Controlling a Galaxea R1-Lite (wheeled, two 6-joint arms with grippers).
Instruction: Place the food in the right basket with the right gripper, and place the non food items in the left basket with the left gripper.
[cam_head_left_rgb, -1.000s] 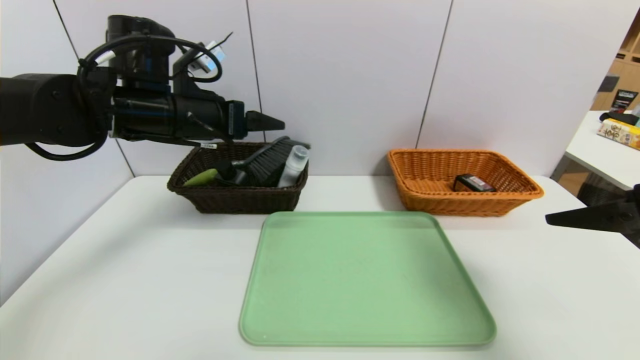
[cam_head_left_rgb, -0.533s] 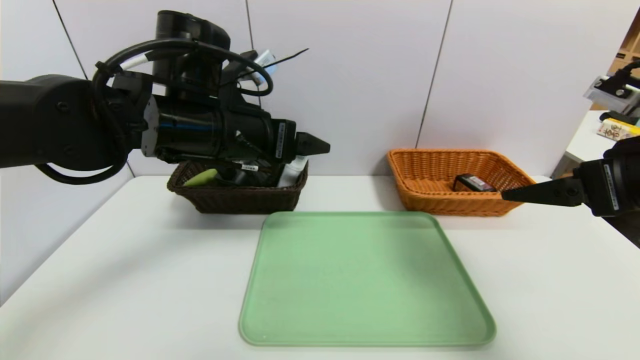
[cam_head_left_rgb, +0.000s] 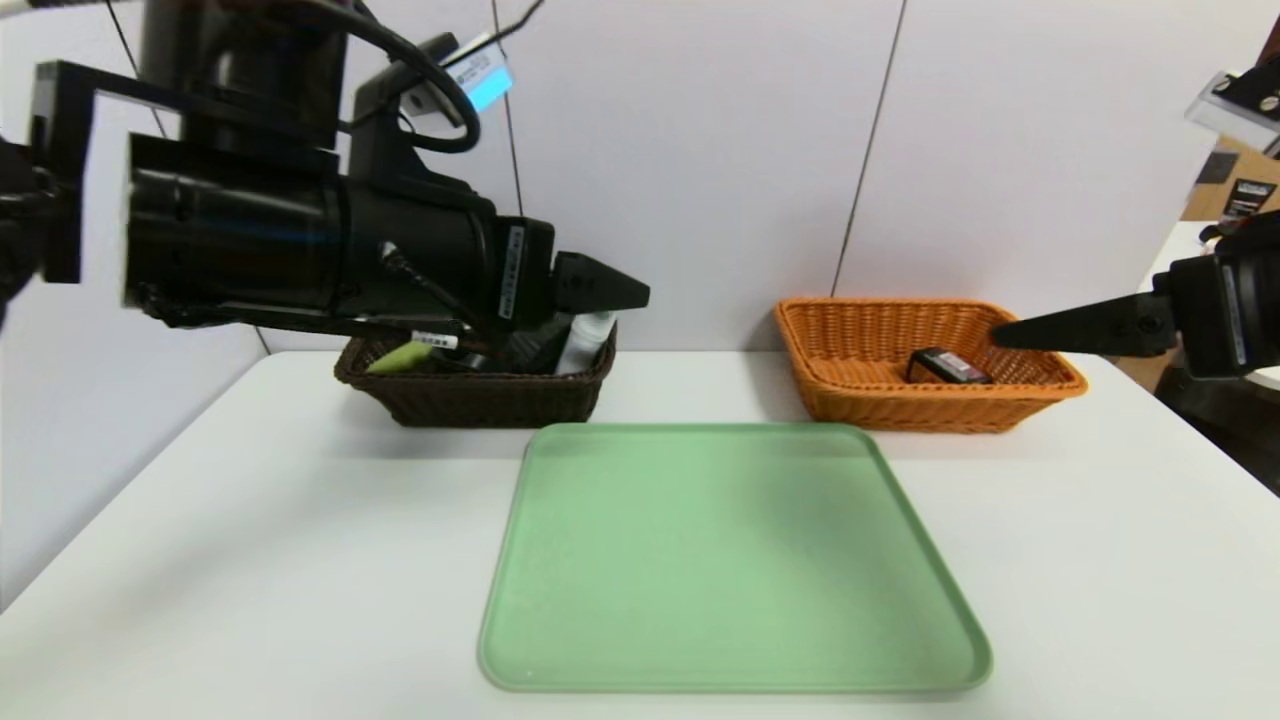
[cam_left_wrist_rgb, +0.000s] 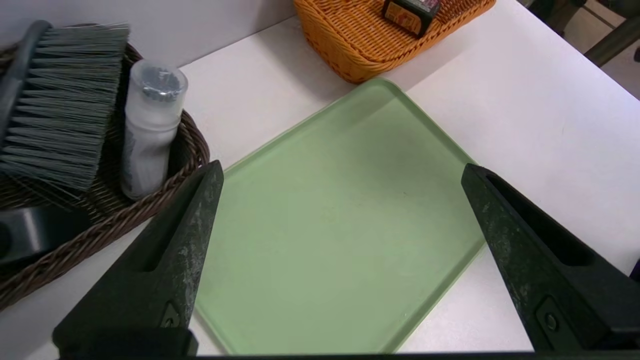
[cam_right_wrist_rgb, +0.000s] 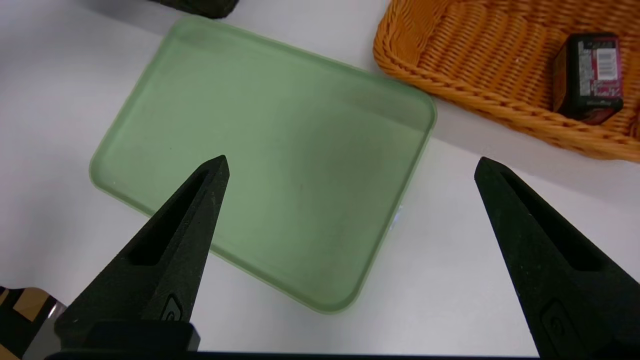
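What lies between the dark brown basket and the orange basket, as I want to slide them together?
Only bare white table separates the dark brown basket and orange basket, seen in the head view.

Glossy orange wicker basket (cam_head_left_rgb: 920, 408), rough dark wicker basket (cam_head_left_rgb: 490, 400), smooth matt green tray (cam_head_left_rgb: 730, 560).

Packet (cam_head_left_rgb: 946, 366) in right basket (cam_head_left_rgb: 930, 408). Brush (cam_left_wrist_rgb: 65, 105) and bottle (cam_left_wrist_rgb: 152, 130) in left basket (cam_head_left_rgb: 490, 402). Tray (cam_head_left_rgb: 735, 560) on bench (cam_head_left_rgb: 250, 560), before and between both baskets.
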